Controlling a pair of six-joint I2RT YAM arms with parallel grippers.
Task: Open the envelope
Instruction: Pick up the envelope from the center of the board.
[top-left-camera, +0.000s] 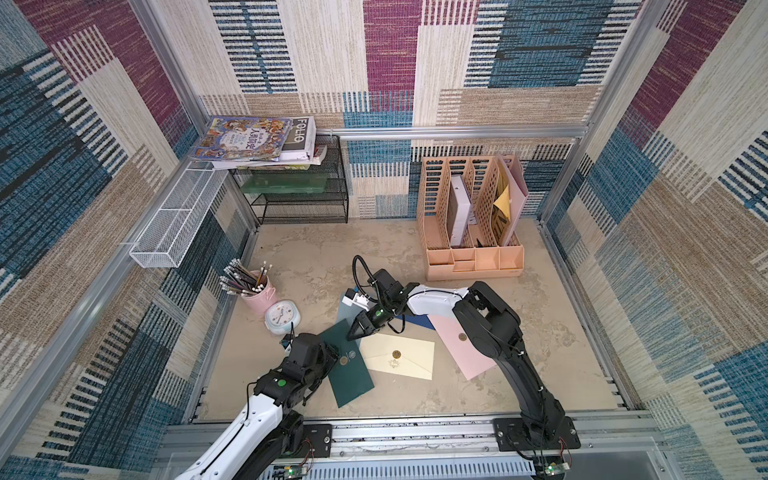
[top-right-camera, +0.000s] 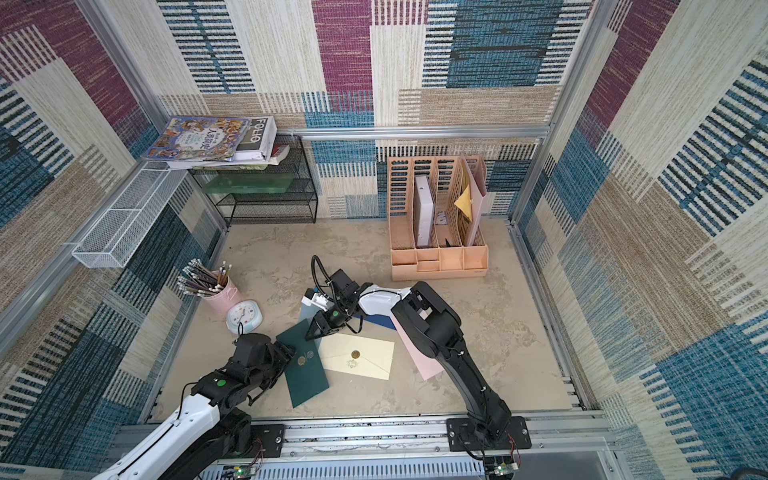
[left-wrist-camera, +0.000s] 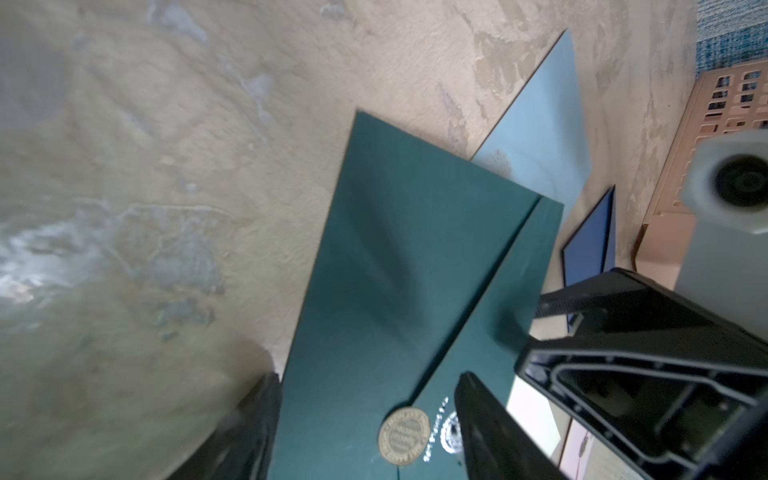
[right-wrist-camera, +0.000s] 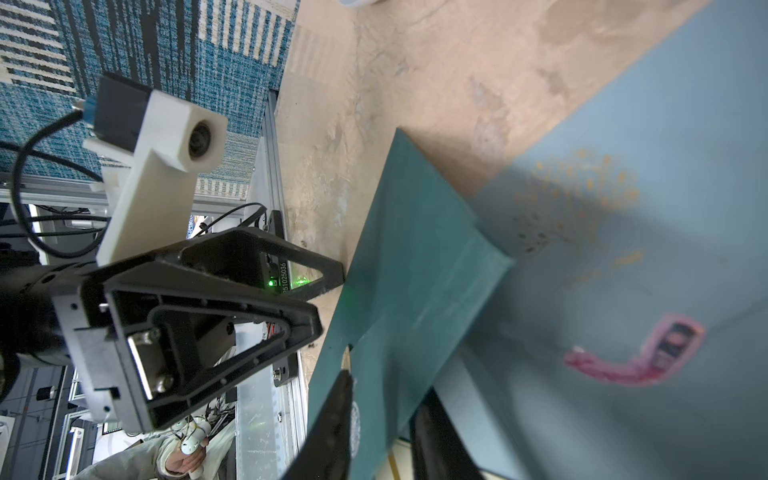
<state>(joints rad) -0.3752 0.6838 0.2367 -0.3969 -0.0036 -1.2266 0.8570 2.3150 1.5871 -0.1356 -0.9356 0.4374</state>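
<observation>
A dark green envelope (top-left-camera: 348, 365) lies flat near the front left of a mottled beige table (top-left-camera: 540, 332), partly overlapping a cream envelope (top-left-camera: 405, 357) to its right. It looks light, thin and bendable, best taken by the flap edge beside its gold seal (left-wrist-camera: 403, 434). The left gripper (left-wrist-camera: 365, 419) straddles that seal, jaws wide apart and holding nothing. The right gripper (right-wrist-camera: 382, 399) looks nearly closed on the envelope's far edge. Patterned woven walls enclose the workspace.
</observation>
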